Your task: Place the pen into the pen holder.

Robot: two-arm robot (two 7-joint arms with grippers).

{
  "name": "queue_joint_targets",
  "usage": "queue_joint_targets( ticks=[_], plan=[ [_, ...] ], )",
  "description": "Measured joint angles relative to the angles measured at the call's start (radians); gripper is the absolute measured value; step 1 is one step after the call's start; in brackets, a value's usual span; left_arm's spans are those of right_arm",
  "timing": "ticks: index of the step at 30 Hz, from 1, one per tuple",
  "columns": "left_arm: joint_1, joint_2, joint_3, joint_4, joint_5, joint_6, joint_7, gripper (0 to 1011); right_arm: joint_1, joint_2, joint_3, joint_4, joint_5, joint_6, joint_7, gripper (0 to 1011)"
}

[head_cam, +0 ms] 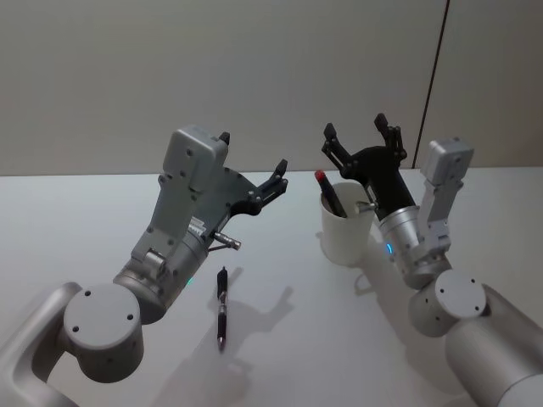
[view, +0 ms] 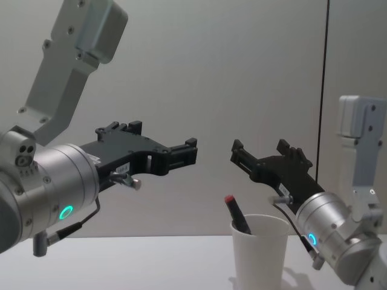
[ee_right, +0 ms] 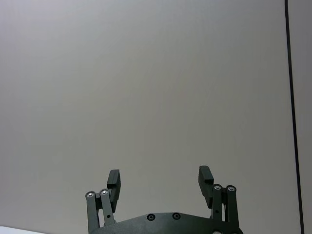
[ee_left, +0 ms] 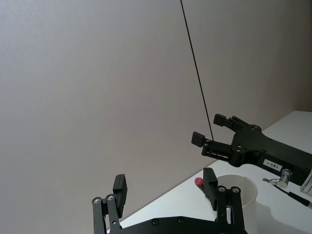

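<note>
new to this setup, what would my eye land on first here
The left gripper is raised open at centre-left, the right gripper open just above the cup. A red-tipped pen stands in the cup, and a black pen lies flat on the table by the left arm.

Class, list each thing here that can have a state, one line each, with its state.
White tapered paper cup: upright, holding one pen.
Red-capped dark pen: leaning inside the cup.
Black pen: lying flat on the white table.
Left end effector: open, empty, raised.
Right end effector: open, empty, raised by the cup.
</note>
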Motion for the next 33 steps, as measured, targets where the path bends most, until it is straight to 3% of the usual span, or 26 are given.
queue_joint_targets(
  ticks=[6,21,33],
  plan=[
    [0.000,0.000,0.000,0.000,0.000,0.000,0.000,1004,-0.030,0.012,0.009,-0.068,-0.015,0.055,-0.009,1002],
    [0.000,0.000,0.000,0.000,0.000,0.000,0.000,1004,-0.135,0.068,0.057,-0.311,-0.059,0.266,-0.035,1001],
    [0.000,0.000,0.000,0.000,0.000,0.000,0.000,1004,-0.190,0.111,0.101,-0.436,-0.087,0.383,-0.039,1002]
  ],
)
